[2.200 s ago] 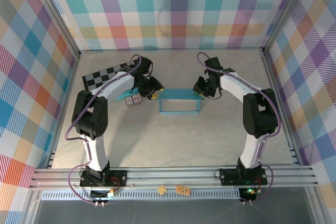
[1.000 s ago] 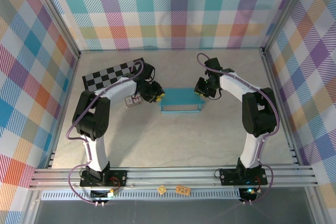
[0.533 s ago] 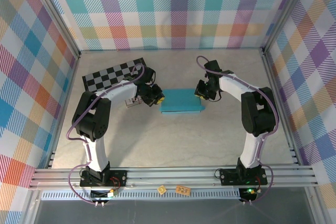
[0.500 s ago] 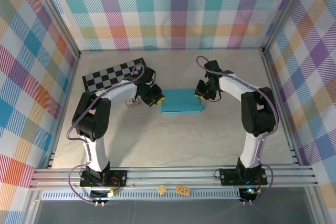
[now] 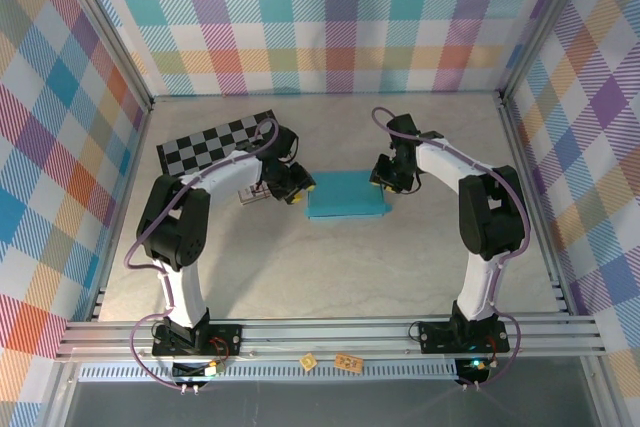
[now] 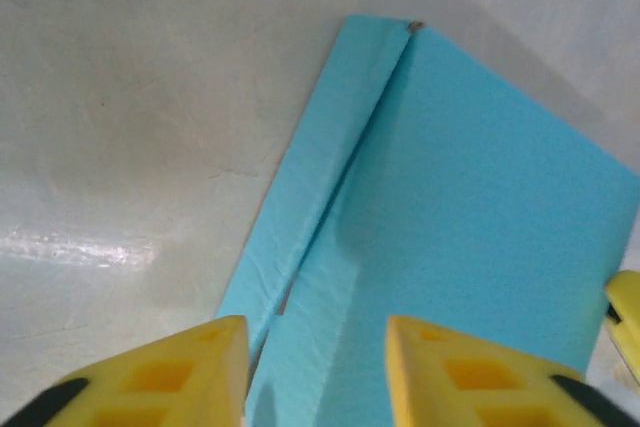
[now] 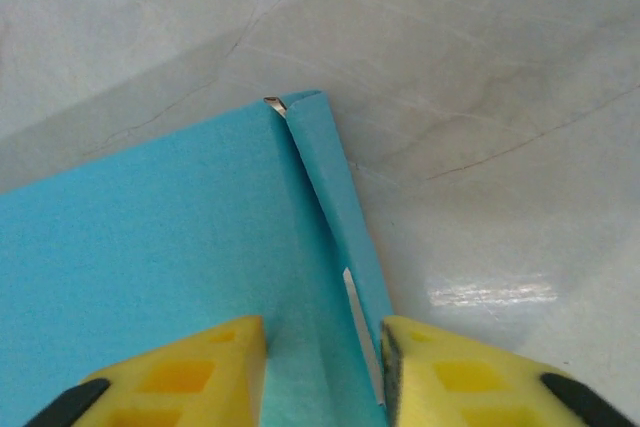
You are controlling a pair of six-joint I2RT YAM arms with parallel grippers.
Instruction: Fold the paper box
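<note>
Creases matter here: the paper box [image 5: 346, 195] lies flat on the table [image 5: 330, 277], centred, nearer its far edge. My left gripper [image 6: 315, 337] and right gripper [image 7: 322, 332] straddle the end folds, jaws parted (clamping nothing); I should press both ends evenly.

My left fingers [image 6: 190, 367] and right fingers [image 7: 180, 372] are bright yellow with a touch of black at the base, and the paper box [image 5: 346, 195] is plain turquoise-blue, with a thin whitish sliver showing along its fold. The table [image 5: 330, 267] is pale grey-beige with faint marble veining. The board [image 5: 215, 140] is black-and-white checks, and the walls [image 5: 340, 17] are a pastel plaid of teal, purple, orange and yellow.
</note>
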